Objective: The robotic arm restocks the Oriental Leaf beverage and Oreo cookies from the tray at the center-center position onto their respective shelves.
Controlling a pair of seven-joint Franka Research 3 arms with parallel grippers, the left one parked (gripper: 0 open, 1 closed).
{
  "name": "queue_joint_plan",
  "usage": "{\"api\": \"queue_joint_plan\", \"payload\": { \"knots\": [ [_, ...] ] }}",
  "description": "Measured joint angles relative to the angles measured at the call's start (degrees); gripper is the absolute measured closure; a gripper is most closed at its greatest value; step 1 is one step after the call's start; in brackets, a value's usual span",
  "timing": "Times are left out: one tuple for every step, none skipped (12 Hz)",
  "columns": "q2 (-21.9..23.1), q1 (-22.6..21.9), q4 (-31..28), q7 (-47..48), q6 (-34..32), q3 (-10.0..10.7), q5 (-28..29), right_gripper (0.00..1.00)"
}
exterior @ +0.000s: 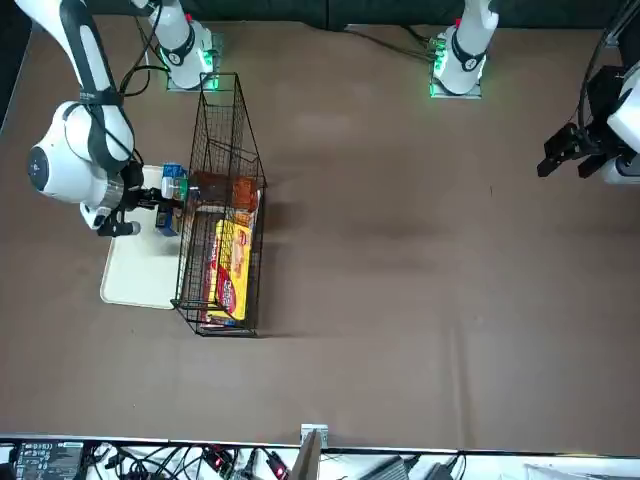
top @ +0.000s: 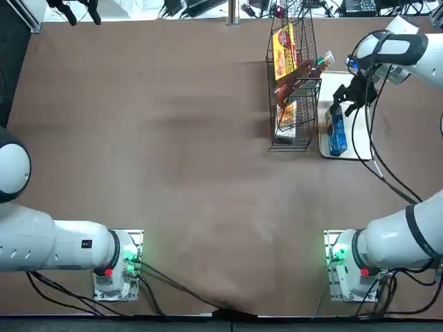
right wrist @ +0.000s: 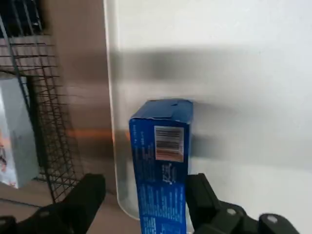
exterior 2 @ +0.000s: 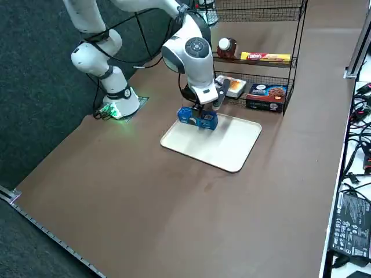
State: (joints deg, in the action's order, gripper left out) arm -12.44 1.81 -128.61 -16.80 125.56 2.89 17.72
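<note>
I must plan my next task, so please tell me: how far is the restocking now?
The tea bottle already looks done: it lies on a tier of the wire rack. Nothing is firmly in hand: the right hand is open around the blue Oreo packet, at the tray. Gripping and shelving that packet appears left.

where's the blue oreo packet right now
In the right side view, the narrow blue cardboard packet is at the cream-white tray's arm-side end, right beneath the right arm's black claw.
</note>
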Motion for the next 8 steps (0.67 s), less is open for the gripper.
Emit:
{"api": "queue_joint_plan", "payload": {
  "knots": [
    [-0.45, 0.0, -0.13, 0.0, 0.28, 0.03, -0.08, 0.0],
    [-0.81, 0.0, -0.24, 0.0, 0.51, 0.05, -0.35, 0.0],
    [-1.07, 0.0, -0.3, 0.0, 0.65, 0.08, -0.62, 0.0],
    [-1.25, 0.0, -0.32, 0.0, 0.72, 0.1, -0.78, 0.0],
    [-1.34, 0.0, -0.34, 0.0, 0.77, 0.12, -0.83, 0.0],
    [-1.36, 0.0, -0.37, 0.0, 0.79, 0.12, -0.84, 0.0],
    [-1.36, 0.0, -0.45, 0.0, 0.79, 0.12, -0.85, 0.0],
    [-1.39, 0.0, -0.57, 0.0, 0.79, 0.12, -0.85, 0.0]
  ]
}}
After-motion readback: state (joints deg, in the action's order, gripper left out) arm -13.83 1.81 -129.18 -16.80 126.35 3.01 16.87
